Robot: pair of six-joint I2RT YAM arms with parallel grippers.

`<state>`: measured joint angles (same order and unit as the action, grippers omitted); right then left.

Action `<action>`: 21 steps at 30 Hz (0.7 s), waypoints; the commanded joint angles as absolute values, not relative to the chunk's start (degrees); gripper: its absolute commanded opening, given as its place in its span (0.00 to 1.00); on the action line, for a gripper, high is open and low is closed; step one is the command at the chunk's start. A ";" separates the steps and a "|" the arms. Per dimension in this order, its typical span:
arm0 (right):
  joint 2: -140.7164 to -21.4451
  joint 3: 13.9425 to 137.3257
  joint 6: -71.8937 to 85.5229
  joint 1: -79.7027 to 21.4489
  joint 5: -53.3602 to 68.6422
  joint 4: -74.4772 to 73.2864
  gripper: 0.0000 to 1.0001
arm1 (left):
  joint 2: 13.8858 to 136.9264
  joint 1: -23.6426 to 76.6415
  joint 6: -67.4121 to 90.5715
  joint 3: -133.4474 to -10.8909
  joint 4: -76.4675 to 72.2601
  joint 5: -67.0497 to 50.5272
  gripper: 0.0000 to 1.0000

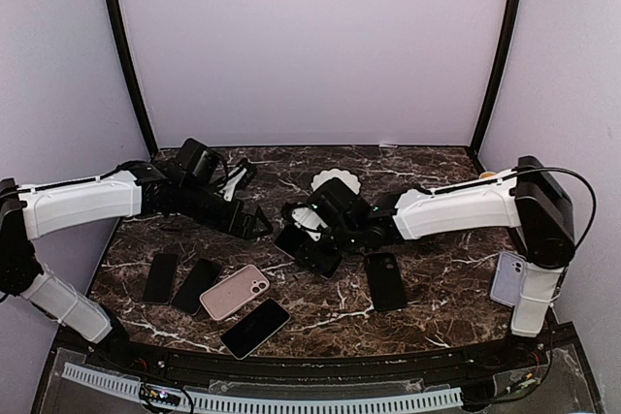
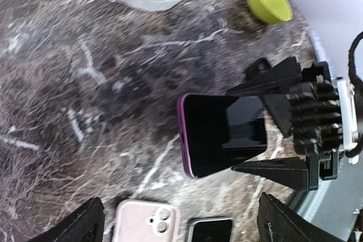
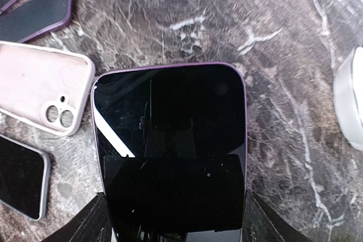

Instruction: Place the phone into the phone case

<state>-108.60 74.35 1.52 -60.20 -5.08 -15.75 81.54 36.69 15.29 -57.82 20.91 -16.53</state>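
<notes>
**Item 1. Table** (image 1: pixel 441 273): dark marble top veined white, walled on three sides.

**Item 2. Right arm** (image 1: pixel 456 208) **and left arm** (image 1: pixel 82 203): both reach in to mid-table, with their heads near each other.

**Item 3. Right gripper** (image 2: pixel 238 130): clamped across the long edges of the phone at one end.

**Item 4. Left gripper** (image 1: pixel 257 223): fingers spread wide with nothing between them, just beside the phone's free end.

**Item 5. Phone** (image 3: pixel 170 134): purple-rimmed, dark screen up, mid-table in the right grip (whether its free end rests on the marble cannot be told).

**Item 6. Pink case** (image 1: pixel 234 292): flat on the table, left of the phone and nearer the arm bases, apart from it, with the camera cut-out showing.

**Item 7. Sundries**: black handset (image 1: pixel 385 280) right of the phone; lavender handset (image 1: pixel 506 278) by the right arm's base; white dish (image 1: pixel 335 181); green cup (image 2: pixel 270 1).

**Handling note.** The step in hand looks to be passing the phone from the right gripper to the left.
- Line up the phone's long axis and its camera corner with the cut-out before lowering.
- Seat one end under the case's lip first.
- Have the emptied right gripper pin the case so it cannot skid.
- Press the remaining corners home, and let go only once the lip has caught.
</notes>
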 commanded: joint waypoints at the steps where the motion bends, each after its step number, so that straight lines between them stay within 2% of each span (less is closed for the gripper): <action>1: -98.65 67.40 -2.01 -61.31 -7.93 1.25 0.40 | 78.43 37.61 19.78 -62.01 17.74 -23.57 0.96; 6: -91.05 61.11 -6.67 -62.73 -10.26 9.98 0.39 | 76.08 38.21 21.18 -63.05 15.17 -27.54 0.93; 13: -86.39 57.43 -12.03 -64.31 -13.74 15.83 0.39 | 76.92 39.77 22.29 -65.96 14.84 -30.00 0.77; 16: -86.72 58.05 -13.03 -64.66 -15.02 15.46 0.39 | 77.12 40.90 20.77 -66.55 14.78 -29.40 0.73; 18: -86.74 58.23 -13.51 -64.88 -15.62 15.91 0.39 | 77.52 41.09 20.90 -66.47 13.99 -29.74 0.69; 20: -86.54 58.42 -14.01 -65.16 -15.81 16.32 0.39 | 78.09 41.20 21.21 -66.57 13.53 -30.36 0.61; 21: -86.49 58.43 -14.29 -65.24 -15.82 16.54 0.39 | 78.33 41.21 21.24 -66.64 13.44 -30.60 0.54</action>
<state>-87.81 57.91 -12.14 -64.25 -13.80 9.67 77.84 40.80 21.41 -64.79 15.16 -28.73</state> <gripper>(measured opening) 0.732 0.623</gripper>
